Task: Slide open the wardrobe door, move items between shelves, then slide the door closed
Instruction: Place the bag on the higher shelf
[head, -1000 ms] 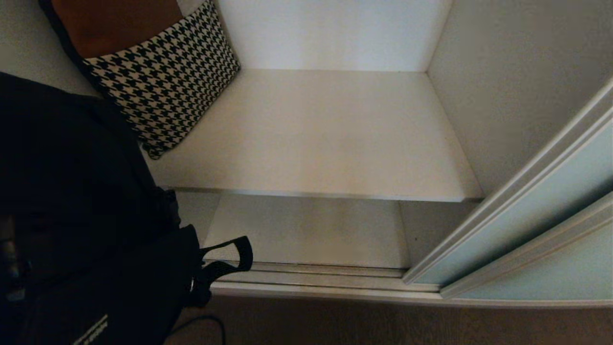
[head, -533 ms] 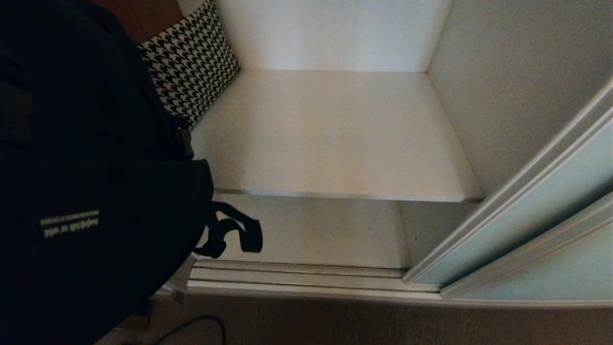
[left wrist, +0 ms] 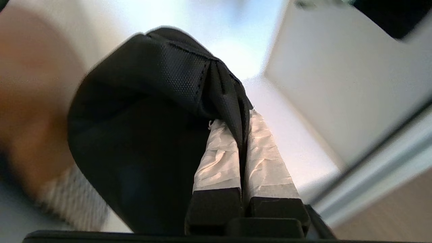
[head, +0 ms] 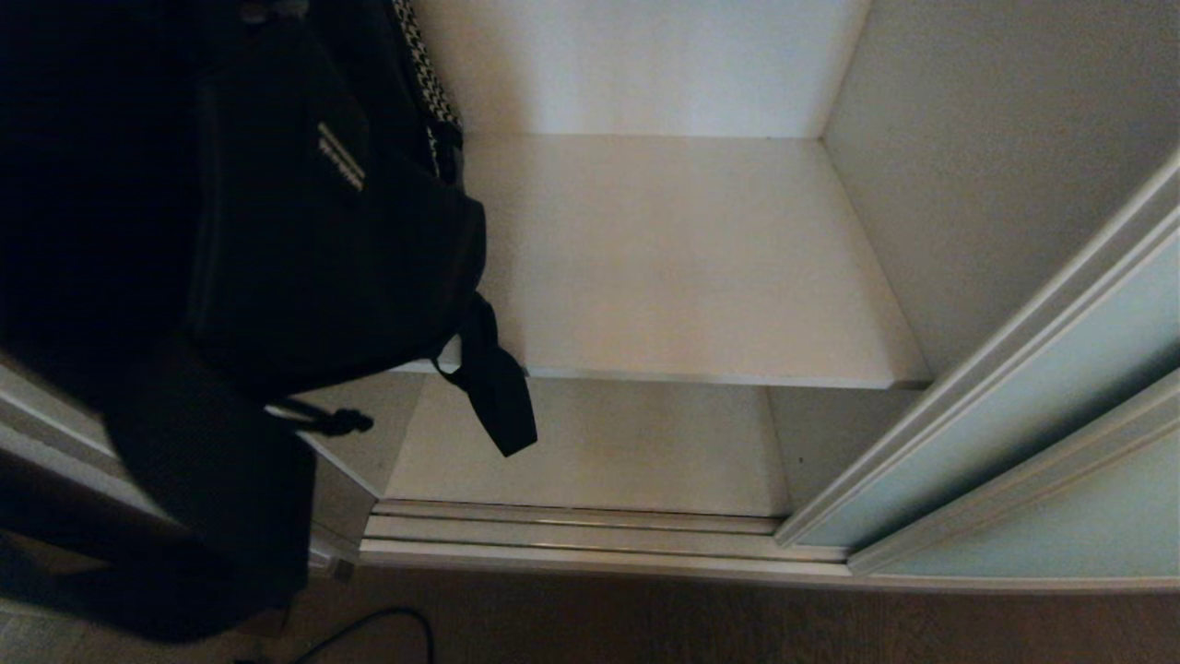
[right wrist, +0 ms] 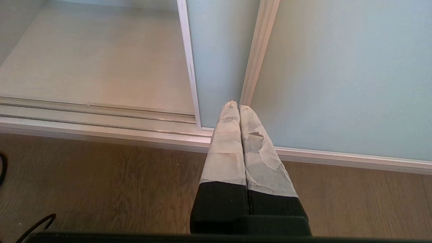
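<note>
A: Which step are we at?

B: Moving items btw shelves, I'd say. The tall sliding wardrobe door of frosted blue-green glass (head: 1060,387) is slid off to the right, so the wardrobe's open.

A: Left gripper?

B: Left gripper (left wrist: 243,126) is clamped tight on a fold of the floppy black fabric bag w/ loop straps (head: 304,231). Bag hangs at the left, over the near-left corner of the wide white laminate shelf w/ silvery front edge (head: 701,267). One strap dangles past the edge.

A: Touching the shelf?

B: Can't tell; probably not resting yet.

A: Right one?

B: Right gripper (right wrist: 239,107), fingers pressed together, empty, parked low near the door's foot.

A: Next?

B: Carry the bag further in, lower it, let go.
</note>
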You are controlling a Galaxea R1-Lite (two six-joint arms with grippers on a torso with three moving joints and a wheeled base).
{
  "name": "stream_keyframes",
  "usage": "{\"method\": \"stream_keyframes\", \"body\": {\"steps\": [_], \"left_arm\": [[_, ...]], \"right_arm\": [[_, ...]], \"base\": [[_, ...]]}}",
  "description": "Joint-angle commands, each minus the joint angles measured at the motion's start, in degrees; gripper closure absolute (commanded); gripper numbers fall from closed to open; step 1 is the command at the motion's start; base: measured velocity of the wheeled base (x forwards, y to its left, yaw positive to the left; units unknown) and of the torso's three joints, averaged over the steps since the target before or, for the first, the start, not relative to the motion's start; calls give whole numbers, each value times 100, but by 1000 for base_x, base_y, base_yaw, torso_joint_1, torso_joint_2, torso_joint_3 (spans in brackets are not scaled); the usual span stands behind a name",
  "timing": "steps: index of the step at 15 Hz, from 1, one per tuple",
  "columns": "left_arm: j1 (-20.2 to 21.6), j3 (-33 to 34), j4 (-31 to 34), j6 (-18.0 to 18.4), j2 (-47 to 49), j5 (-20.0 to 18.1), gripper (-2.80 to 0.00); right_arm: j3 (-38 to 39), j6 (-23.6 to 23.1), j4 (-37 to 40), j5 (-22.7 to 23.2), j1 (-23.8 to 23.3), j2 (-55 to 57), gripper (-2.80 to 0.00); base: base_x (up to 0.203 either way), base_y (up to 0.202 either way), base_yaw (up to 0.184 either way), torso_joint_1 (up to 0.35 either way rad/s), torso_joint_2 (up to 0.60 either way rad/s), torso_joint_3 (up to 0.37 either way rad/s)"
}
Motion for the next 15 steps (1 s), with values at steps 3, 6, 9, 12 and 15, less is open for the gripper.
{"method": "stream_keyframes", "body": {"steps": [3, 6, 9, 12, 15], "left_arm": [[-206, -160, -1726, 5, 1464, 60, 0], [-210, -162, -3382, -34, 2231, 299, 0], [-212, -163, -4776, -41, 3105, 660, 0], [-218, -156, -5684, -35, 3754, 957, 0], [-372, 6, -5767, -103, 4102, 1214, 0]], "right_arm": [[0, 2, -4, 4, 0, -11, 0], [0, 2, -4, 4, 0, -15, 0], [0, 2, -4, 4, 0, -7, 0], [3, 2, -4, 4, 0, -10, 0], [2, 2, -4, 4, 0, -13, 0]], "base": [[0, 0, 0, 0, 0, 0], [0, 0, 0, 0, 0, 0], [0, 0, 0, 0, 0, 0], [0, 0, 0, 0, 0, 0], [0, 0, 0, 0, 0, 0]]}}
